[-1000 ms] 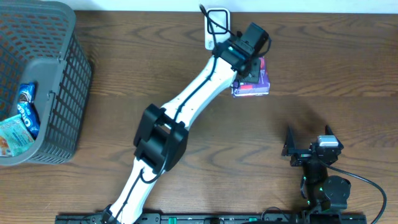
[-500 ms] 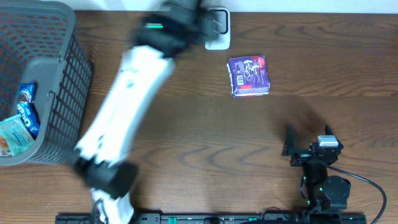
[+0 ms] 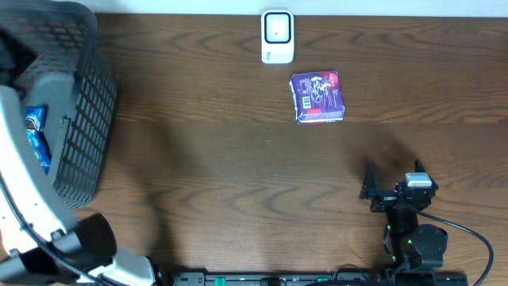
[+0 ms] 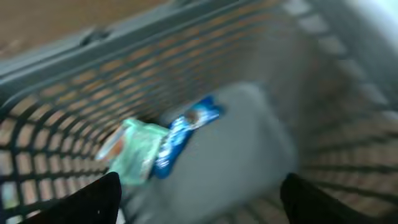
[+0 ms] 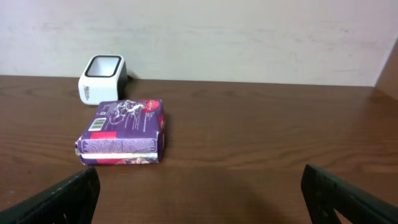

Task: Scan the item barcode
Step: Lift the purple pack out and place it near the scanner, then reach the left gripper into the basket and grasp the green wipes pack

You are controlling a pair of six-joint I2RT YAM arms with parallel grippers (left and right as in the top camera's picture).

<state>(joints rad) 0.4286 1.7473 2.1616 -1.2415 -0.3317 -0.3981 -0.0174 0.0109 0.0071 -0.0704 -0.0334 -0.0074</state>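
Overhead view: the purple packet (image 3: 318,97) lies flat on the wooden table (image 3: 238,175), just in front of the white scanner (image 3: 277,36) and slightly to its right, not touching it. I can see a barcode label on the packet's top face. The grey basket (image 3: 79,103) stands at the table's left end, with a blue packet (image 3: 36,135) inside. My left arm (image 3: 24,214) shows as a white blur reaching over the basket's near edge.

Left wrist view: the picture is smeared. The left gripper (image 4: 199,205) has its two fingers (image 4: 93,199) far apart at the lower corners, with nothing between them. It looks down into the basket, where the blue packet lies touching a green packet (image 4: 134,155).

Right wrist view: the right gripper (image 5: 199,205) is spread fully wide and empty, low over the table near my edge. It faces the purple packet and the scanner and is well apart from both.
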